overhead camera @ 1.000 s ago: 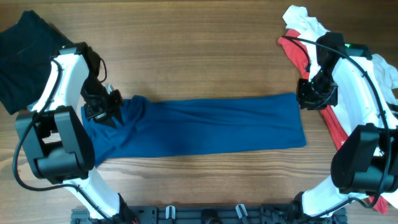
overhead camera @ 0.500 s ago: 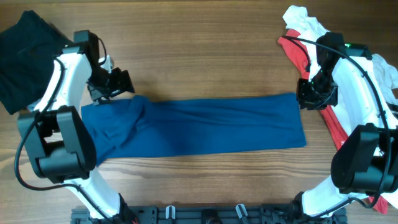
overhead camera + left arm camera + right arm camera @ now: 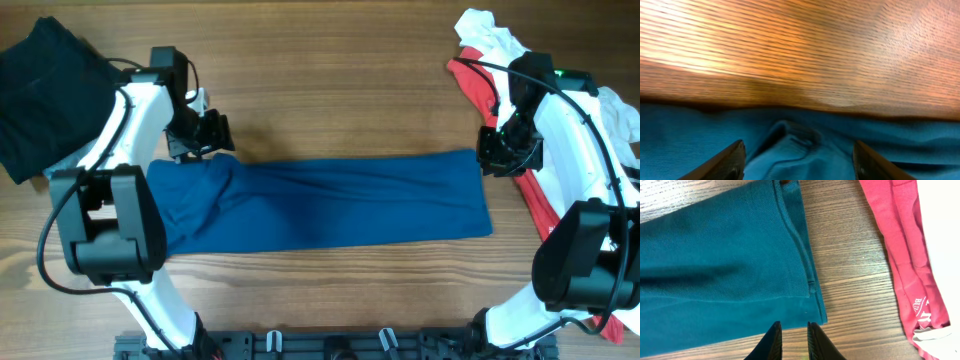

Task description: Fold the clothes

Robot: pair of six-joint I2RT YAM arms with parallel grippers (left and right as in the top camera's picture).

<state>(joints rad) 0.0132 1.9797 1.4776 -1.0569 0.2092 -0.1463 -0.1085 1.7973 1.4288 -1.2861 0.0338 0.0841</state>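
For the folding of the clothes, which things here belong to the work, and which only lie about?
For the work:
blue shirt, laid long across the table
red shirt
white shirt

Only lying about:
black cloth, at the far left edge, untouched

Bright, even light, left wrist view seemingly motion-blurred

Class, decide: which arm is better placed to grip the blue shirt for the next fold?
Left, probably: the left fingers stand open over the blue shirt's rumpled end; the right fingers are almost closed at the hem corner.
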